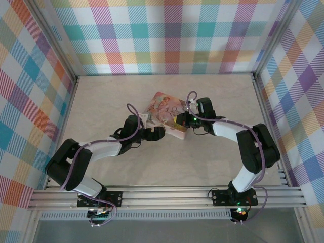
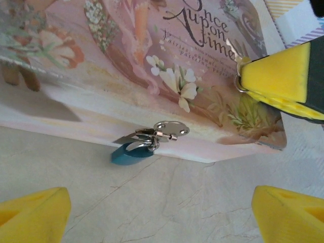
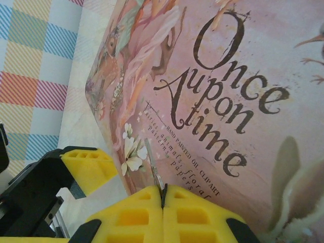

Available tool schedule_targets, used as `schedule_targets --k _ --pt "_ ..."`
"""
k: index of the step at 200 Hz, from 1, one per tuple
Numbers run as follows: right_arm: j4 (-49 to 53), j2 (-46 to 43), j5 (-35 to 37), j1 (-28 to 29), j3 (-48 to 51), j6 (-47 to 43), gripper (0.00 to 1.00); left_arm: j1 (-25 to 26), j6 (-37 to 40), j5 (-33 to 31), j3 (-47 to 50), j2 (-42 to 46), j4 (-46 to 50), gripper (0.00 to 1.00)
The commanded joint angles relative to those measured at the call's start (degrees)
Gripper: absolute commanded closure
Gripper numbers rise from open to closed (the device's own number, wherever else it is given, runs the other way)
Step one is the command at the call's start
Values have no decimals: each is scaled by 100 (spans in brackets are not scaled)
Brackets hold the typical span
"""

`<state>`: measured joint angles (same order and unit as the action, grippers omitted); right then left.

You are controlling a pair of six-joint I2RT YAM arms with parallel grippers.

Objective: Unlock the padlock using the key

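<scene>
Mid table (image 1: pixel 152 167): tin (image 1: pixel 164 115). padlock (image 2: pixel 132 153) low on tin's side wall, facing left gripper (image 2: pixel 162 205). key (image 3: pixel 153 167) over lid corner, in right gripper (image 3: pixel 163 195), right of padlock.

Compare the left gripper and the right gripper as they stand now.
The left gripper stands wide open and empty; the right gripper is shut on the key. The left gripper faces the teal padlock on the side wall of the pink tin; the right gripper sits over the tin's lid. Both have yellow fingers.
</scene>
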<state>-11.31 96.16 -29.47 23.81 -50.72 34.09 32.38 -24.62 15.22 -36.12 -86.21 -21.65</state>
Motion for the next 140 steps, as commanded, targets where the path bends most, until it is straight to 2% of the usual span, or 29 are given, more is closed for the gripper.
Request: schedule_targets --k 1,52,140 --pt "550 43 -14 66 216 57 99 13 293 77 79 -118 -321 9" --pt "630 30 64 74 178 -7 99 14 717 235 -18 -534 -528 18" --pt "660 51 65 73 132 -7 99 -53 1153 236 -392 -1311 -972 22"
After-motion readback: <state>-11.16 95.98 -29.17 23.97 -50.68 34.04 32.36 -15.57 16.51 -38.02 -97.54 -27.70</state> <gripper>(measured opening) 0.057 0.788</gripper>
